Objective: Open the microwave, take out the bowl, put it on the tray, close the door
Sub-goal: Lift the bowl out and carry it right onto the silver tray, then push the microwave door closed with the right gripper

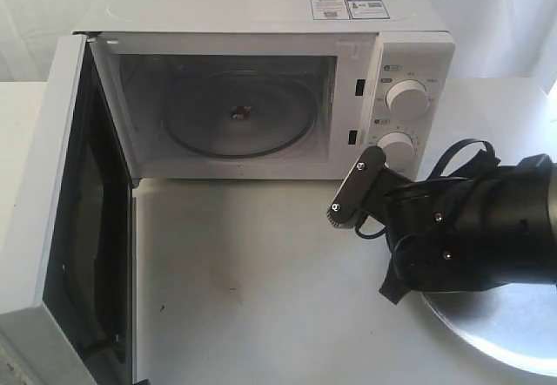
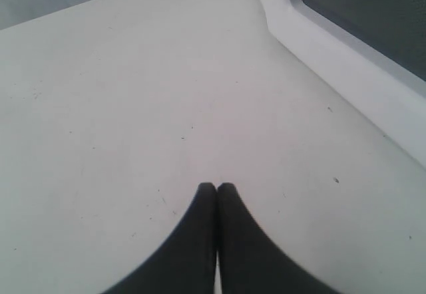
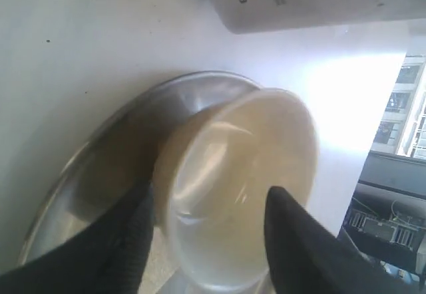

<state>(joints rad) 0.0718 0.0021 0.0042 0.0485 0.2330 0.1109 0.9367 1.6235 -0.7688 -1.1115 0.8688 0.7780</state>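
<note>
The white microwave (image 1: 261, 28) stands at the back with its door (image 1: 43, 185) swung wide open to the left. Inside it only the glass turntable (image 1: 237, 113) shows. The cream-beige bowl (image 3: 246, 154) lies tilted and blurred on the silver tray (image 3: 100, 154). My right gripper (image 3: 210, 194) is open around the bowl's side, one finger outside the wall and one in front of the bowl's hollow. In the exterior view the right arm (image 1: 487, 219) hangs over the tray (image 1: 500, 337) and hides the bowl. My left gripper (image 2: 216, 187) is shut and empty above the table, beside the door (image 2: 373, 21).
The microwave's lower front corner (image 3: 299, 1) is close behind the tray. The white table (image 1: 261, 280) stretches between the open door and the tray. The left arm does not show in the exterior view.
</note>
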